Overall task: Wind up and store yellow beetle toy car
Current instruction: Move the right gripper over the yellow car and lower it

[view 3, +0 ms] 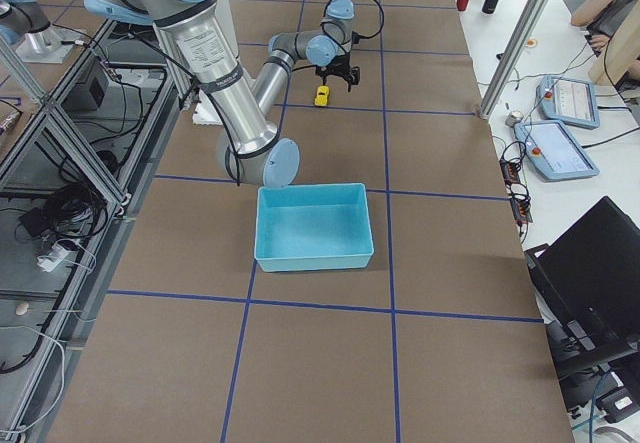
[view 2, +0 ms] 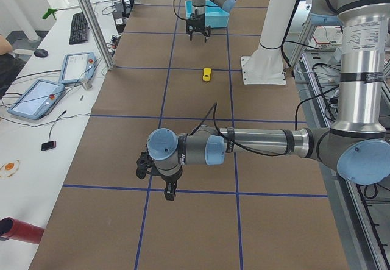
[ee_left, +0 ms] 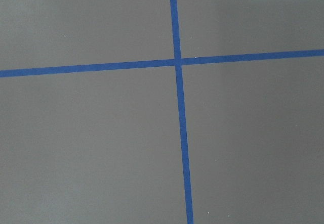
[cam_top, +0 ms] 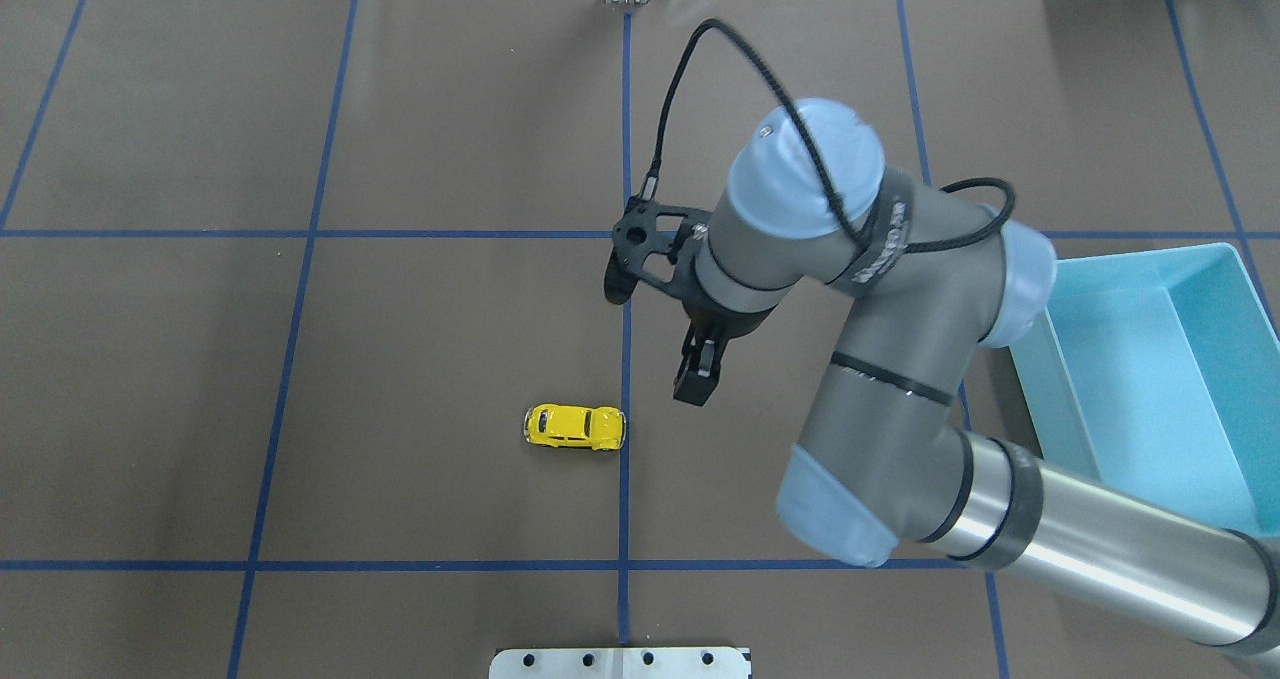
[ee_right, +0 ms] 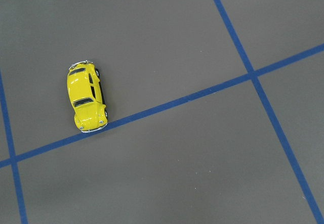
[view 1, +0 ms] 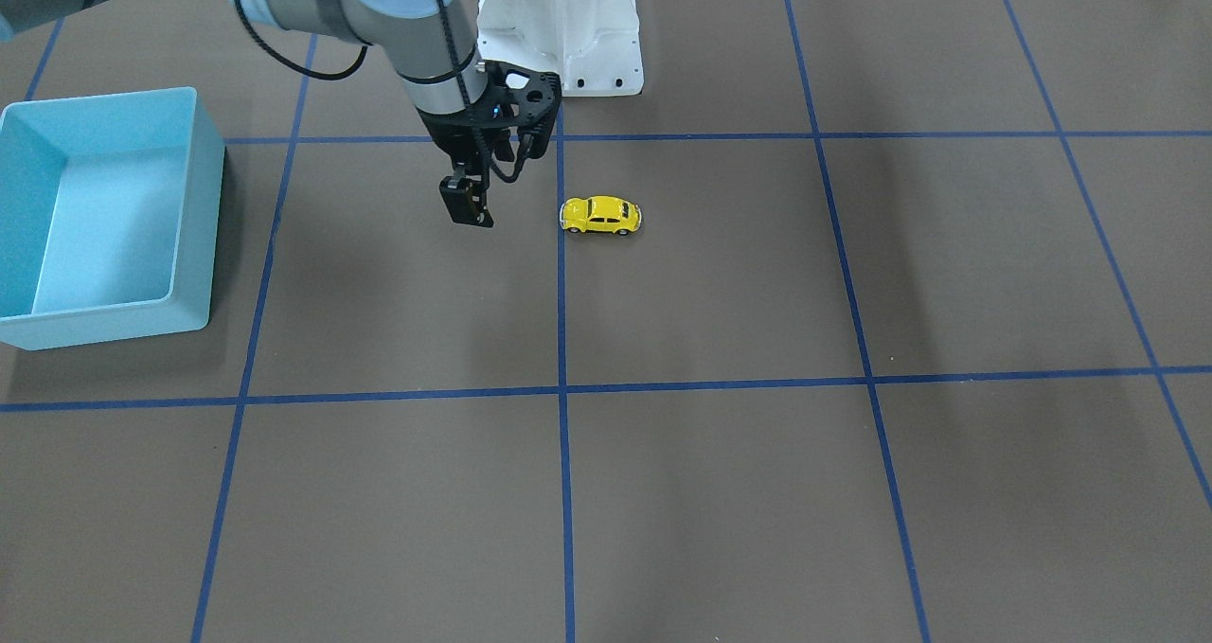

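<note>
The yellow beetle toy car (cam_top: 575,427) stands on its wheels on the brown worktop (cam_top: 450,109), a little below the centre of the overhead view, lying crosswise with one end against the vertical line of the blue tape (cam_top: 626,309). In the right wrist view it sits at the left of the frame with its lower bumper meeting a tape line. The right hand (cam_top: 694,381) hangs above the worktop, pointing down, just to the upper right of the car in the overhead view and across that tape line from it. It is not touching the car. Its fingers look spread in the two side views, and nothing is between them. The light blue bin (cam_top: 1230,259) rests at the right edge of the overhead view, well apart from the car, partly behind the right arm. The left arm shows only in the exterior left view, low in the frame, with its hand (view 2: 168,192) pointing down over a tape crossing. How far that hand is spread cannot be told. The left wrist view shows only the worktop and two crossing tape lines.
</note>
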{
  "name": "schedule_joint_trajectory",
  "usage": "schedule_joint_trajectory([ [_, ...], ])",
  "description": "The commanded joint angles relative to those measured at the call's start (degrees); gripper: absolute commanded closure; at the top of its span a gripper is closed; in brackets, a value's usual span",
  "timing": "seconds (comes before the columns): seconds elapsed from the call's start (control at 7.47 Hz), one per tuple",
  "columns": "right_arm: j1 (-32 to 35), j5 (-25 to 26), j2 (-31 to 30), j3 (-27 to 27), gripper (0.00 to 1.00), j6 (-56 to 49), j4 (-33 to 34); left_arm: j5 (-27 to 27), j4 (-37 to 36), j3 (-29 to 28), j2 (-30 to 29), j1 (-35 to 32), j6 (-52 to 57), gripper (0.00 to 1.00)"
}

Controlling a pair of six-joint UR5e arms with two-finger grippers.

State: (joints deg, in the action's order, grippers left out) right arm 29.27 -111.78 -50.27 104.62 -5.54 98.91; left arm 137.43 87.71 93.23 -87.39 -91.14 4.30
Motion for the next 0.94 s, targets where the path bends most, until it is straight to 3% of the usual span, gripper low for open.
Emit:
schedule_joint_trajectory([
  [0.0, -6.57, 4.37, 5.86, -3.27, 0.0, 0.27, 9.16, -0.14, 0.36, -0.07, 0.03, 0.0, -3.94, 0.0],
  [0.54, -6.85, 3.85, 9.05, -9.43, 0.0, -5.42, 8.14, -0.15, 0.36, -0.06, 0.03, 0.0, -3.86, 0.0],
  [0.8, -6.85, 2.98, 9.57, -13.02, 0.0, -6.76, 2.44, -0.23, 0.36, -0.07, 0.03, 0.0, -3.86, 0.0],
])
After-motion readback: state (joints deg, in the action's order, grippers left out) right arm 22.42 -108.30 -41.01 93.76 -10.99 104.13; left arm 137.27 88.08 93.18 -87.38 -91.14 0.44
